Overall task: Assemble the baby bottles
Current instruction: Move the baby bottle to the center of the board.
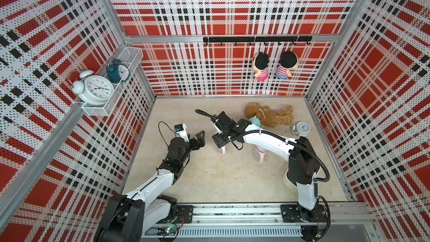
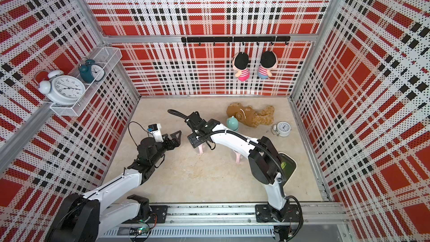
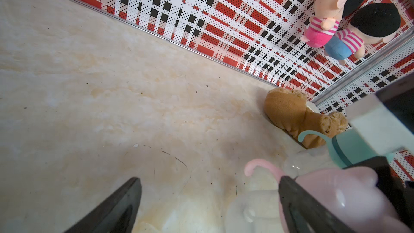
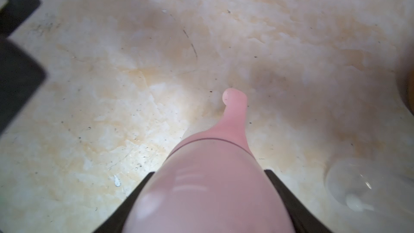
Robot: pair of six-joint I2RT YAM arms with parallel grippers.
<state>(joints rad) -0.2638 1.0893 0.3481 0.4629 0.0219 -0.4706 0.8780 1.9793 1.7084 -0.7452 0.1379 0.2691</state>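
Your top views: bright, even light; lines bow toward edges. Right wrist view: pink cap point(image 4: 208, 187) blurred, glare patches on it; soft shadows on table point(image 4: 89, 119) beyond cap.

Baby bottles, three: pink bottle point(image 4: 208, 187), second pink bottle point(image 1: 261, 154), teal bottle point(image 2: 232, 123).
Alarm clocks, three: large white clock point(image 1: 96, 89), teal clock point(image 1: 116, 72), small white clock point(image 1: 302, 128).
Hanging plush dolls, two: pink-trousered doll point(image 1: 261, 66), blue-trousered doll point(image 1: 287, 64).
Brown teddy bear point(image 1: 270, 115), one.
Wire basket shelf point(image 1: 95, 112), one.
Black hook rail point(image 1: 256, 39), one.
Dish with green inside point(image 2: 290, 160), one.
Robot arms, two: left arm point(image 1: 151, 189), right arm point(image 1: 265, 139).
Plaid perforated walls point(image 1: 232, 8), three.
Bench point(image 1: 221, 178), one.
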